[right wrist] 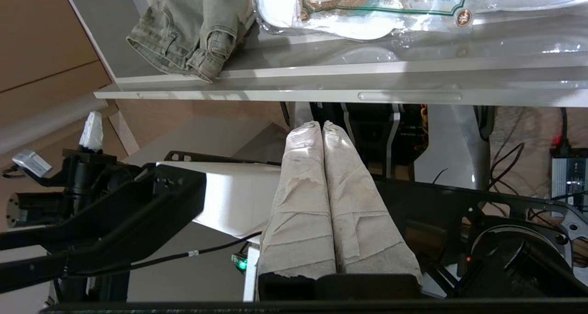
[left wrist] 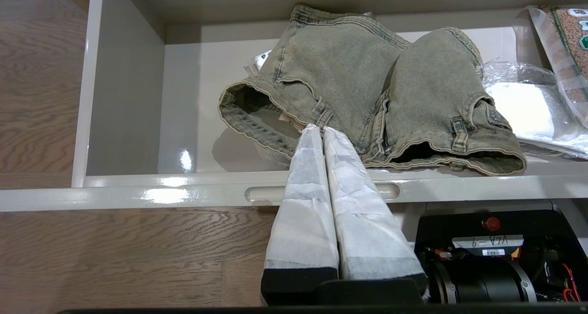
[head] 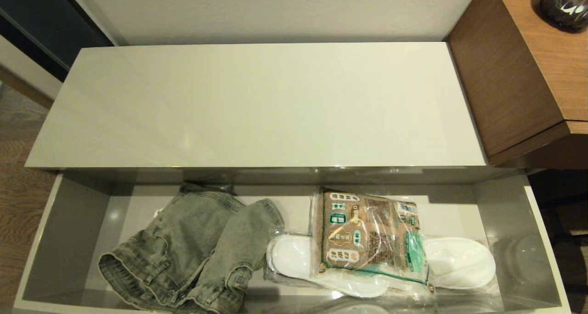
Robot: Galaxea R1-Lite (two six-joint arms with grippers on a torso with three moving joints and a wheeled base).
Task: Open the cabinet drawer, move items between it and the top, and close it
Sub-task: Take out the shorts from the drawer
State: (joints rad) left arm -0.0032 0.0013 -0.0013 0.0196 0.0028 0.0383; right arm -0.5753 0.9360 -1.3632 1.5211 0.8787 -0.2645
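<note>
The cabinet drawer (head: 69,240) stands pulled out below the bare cream-grey top (head: 257,107). Folded grey jeans (head: 193,249) lie in its left half, and the clear packet with brown contents (head: 367,236) lies right of the middle, on top of wrapped slippers. Neither gripper shows in the head view. My left gripper (left wrist: 320,129) is shut, with nothing visible between the fingers, over the drawer's front rail (left wrist: 183,194) and its notch (left wrist: 262,193), tips level with the jeans' (left wrist: 367,75) waistband. My right gripper (right wrist: 322,124) is shut and empty, held back from the drawer front (right wrist: 275,94).
White slippers in clear plastic (head: 459,261) lie under and beside the packet. The brown wood-grain desk (head: 514,75) stands against the cabinet's right end, with a dark vase (head: 562,3) on it. My own base (left wrist: 487,259) sits just in front of the drawer.
</note>
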